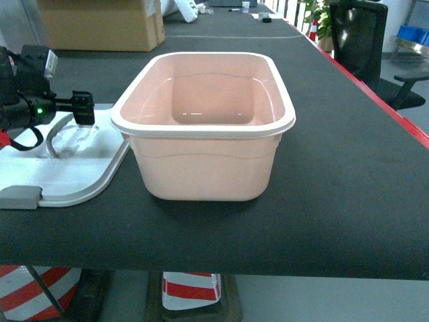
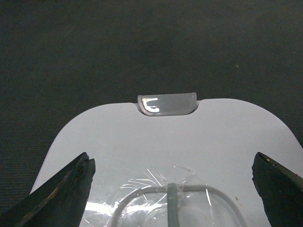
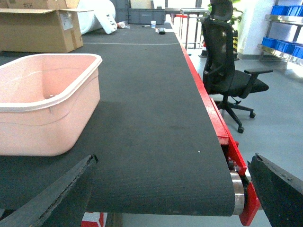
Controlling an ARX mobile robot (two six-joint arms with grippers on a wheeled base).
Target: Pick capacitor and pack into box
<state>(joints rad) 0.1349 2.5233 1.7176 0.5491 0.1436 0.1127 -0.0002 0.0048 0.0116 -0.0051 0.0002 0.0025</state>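
Fingers (image 2: 61, 189) of the left gripper (image 2: 177, 189) are spread wide, gripping nothing, hanging over a clear plastic packet (image 2: 165, 198) on the white lid (image 2: 118, 137) at the lower left of the head view (what the packet holds, I cannot tell). Right gripper (image 3: 173, 189) is wide apart too, empty, held back off the near edge of the black mat (image 3: 156, 118). Dead centre of the head view sits the pink box (image 1: 204, 127), open, lid lying just beside it. Cardboard carton (image 1: 100, 23) upper left, office chair (image 3: 227, 71) far right.
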